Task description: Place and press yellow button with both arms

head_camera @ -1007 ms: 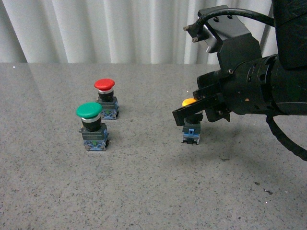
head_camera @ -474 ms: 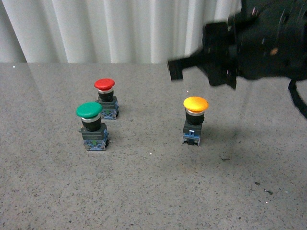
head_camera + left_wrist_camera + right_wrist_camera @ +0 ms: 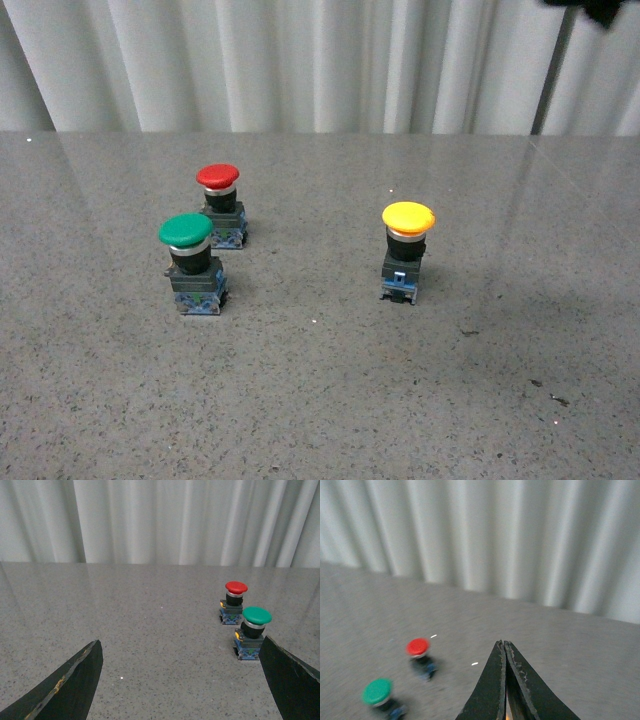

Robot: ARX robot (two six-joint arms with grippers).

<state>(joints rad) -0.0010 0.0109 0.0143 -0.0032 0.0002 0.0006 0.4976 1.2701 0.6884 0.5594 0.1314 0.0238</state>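
Front view: green button [image 3: 187, 231] and red button [image 3: 218, 177] at left of tabletop [image 3: 320, 400], yellow button [image 3: 408, 218] upright right of centre, untouched. Left pincer [image 3: 180, 680] spread wide, empty. Right pincer [image 3: 505, 680] pressed together, empty, above the tabletop.

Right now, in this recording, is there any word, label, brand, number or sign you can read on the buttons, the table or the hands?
None can be read.
Yellow button: plain cap, no marking; any print on its base is too small to tell.
Green button and red button: plain caps; the specks on their blue bases are too small to read.
Table, curtain, left hand and right hand: no text shows.
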